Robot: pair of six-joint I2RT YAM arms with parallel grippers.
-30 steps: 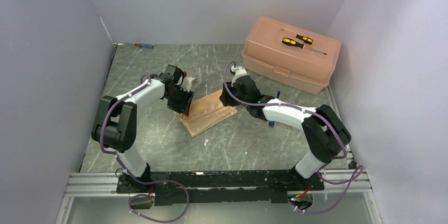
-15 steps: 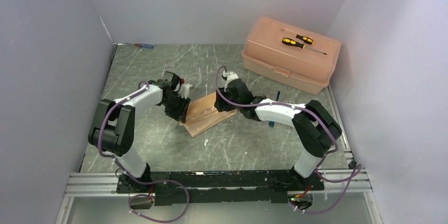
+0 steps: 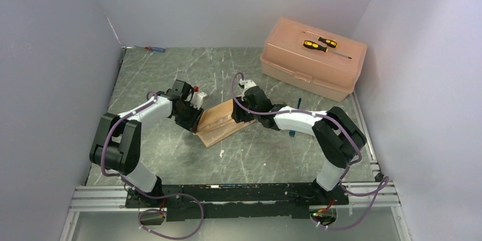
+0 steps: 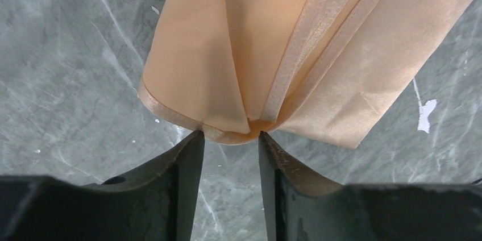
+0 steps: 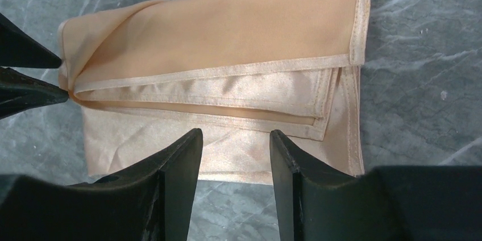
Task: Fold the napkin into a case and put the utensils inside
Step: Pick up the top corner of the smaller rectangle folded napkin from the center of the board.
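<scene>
The peach-orange napkin lies folded into a narrow layered rectangle mid-table, also seen as the napkin and the napkin. My left gripper is low at its left end. In the left wrist view the left gripper is open, its tips on either side of the gathered end fold and touching it. My right gripper is at the opposite end; the right gripper is open over the napkin's near edge, with nothing between its fingers. Of the utensils only a small blue bit shows under the right forearm.
A hard pink plastic box stands at the back right with yellow-and-black screwdrivers on its lid. A red-and-blue screwdriver lies at the back left corner. Walls close the table on three sides.
Both grippers have come down and closed in on the napkin's two ends. The left jaws have narrowed a little. The napkin has stayed in place.
</scene>
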